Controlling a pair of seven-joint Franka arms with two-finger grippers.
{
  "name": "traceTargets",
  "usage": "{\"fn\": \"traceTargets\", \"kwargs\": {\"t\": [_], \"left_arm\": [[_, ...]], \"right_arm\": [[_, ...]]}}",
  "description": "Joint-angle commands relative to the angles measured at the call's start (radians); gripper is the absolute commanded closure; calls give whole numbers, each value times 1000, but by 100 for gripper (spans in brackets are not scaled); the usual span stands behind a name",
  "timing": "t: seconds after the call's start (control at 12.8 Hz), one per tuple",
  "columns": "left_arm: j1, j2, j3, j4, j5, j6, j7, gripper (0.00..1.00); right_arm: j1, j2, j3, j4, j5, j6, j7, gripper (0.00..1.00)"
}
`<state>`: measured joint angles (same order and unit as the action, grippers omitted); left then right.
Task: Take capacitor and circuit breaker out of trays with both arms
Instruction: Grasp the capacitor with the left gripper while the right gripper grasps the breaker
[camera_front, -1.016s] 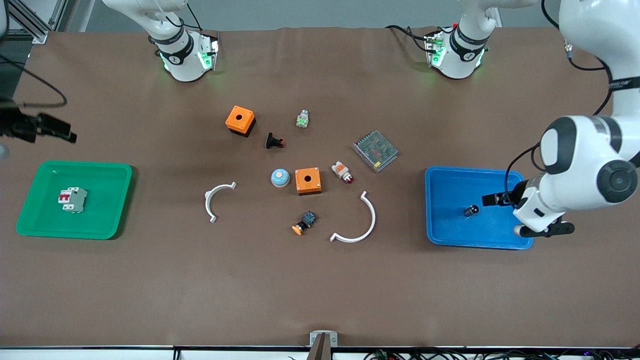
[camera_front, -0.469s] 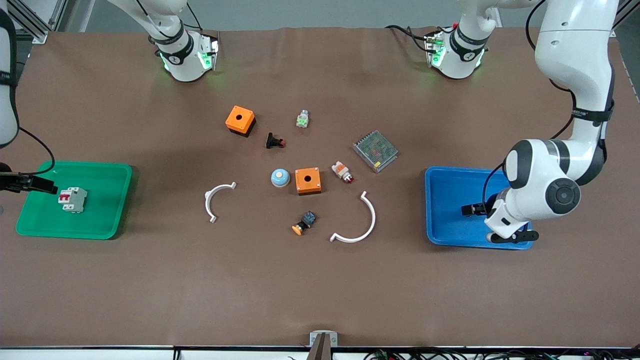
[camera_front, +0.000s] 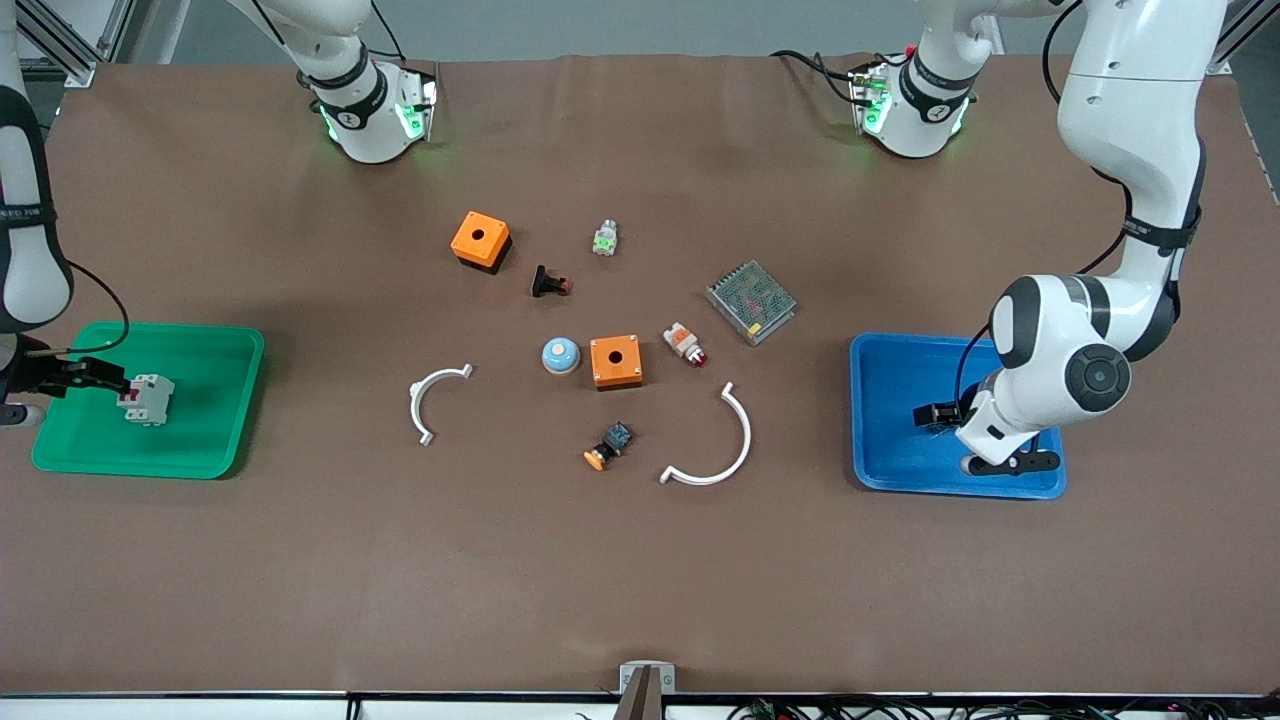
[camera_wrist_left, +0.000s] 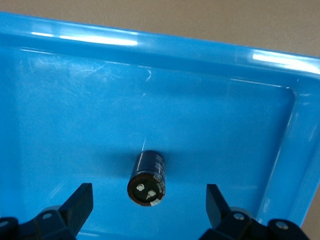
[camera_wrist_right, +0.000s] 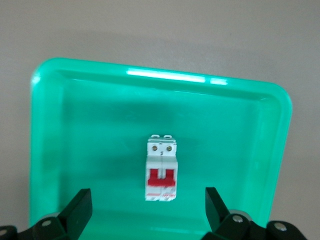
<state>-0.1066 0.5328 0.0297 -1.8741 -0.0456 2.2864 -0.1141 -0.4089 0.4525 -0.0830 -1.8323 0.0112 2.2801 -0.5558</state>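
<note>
The capacitor (camera_wrist_left: 146, 177), a tiny black cylinder with a pale-marked end, lies loose in the blue tray (camera_wrist_left: 75, 100). My left gripper (camera_wrist_left: 148, 210) is open and low over it, one finger on each side, not touching. In the front view the left gripper (camera_front: 935, 415) covers the capacitor in the blue tray (camera_front: 900, 370). The breaker (camera_wrist_right: 161, 175), light grey with red levers, lies loose in the green tray (camera_wrist_right: 75, 125). My right gripper (camera_wrist_right: 148, 210) is open well above it. In the front view the right gripper (camera_front: 100, 380) is next to the breaker (camera_front: 146, 398) in the green tray (camera_front: 200, 440).
At mid-table lie two orange boxes (camera_front: 481, 240) (camera_front: 615, 361), a black button with red tip (camera_front: 549, 283), an orange-capped button (camera_front: 608, 446), a white-and-orange switch (camera_front: 685, 343), a blue dome (camera_front: 560, 355), a grey mesh unit (camera_front: 751, 301) and two white arcs (camera_front: 430, 402) (camera_front: 720, 445).
The left gripper has come down over the capacitor. The right gripper has come in over the green tray, well above the breaker. Both parts stayed put.
</note>
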Motion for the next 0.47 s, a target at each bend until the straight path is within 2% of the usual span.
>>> {"fn": "traceTargets", "kwargs": {"t": [0.0, 0.23, 0.39], "left_arm": [[-5, 1, 3, -36, 0, 54, 10, 5], [-5, 10, 3, -43, 0, 64, 10, 19], [-5, 15, 4, -42, 1, 64, 10, 33]], "right_arm": [[-28, 32, 20, -21, 58, 50, -67, 0], [-36, 80, 20, -18, 65, 114, -117, 0], [-39, 110, 22, -16, 69, 127, -127, 0]]}}
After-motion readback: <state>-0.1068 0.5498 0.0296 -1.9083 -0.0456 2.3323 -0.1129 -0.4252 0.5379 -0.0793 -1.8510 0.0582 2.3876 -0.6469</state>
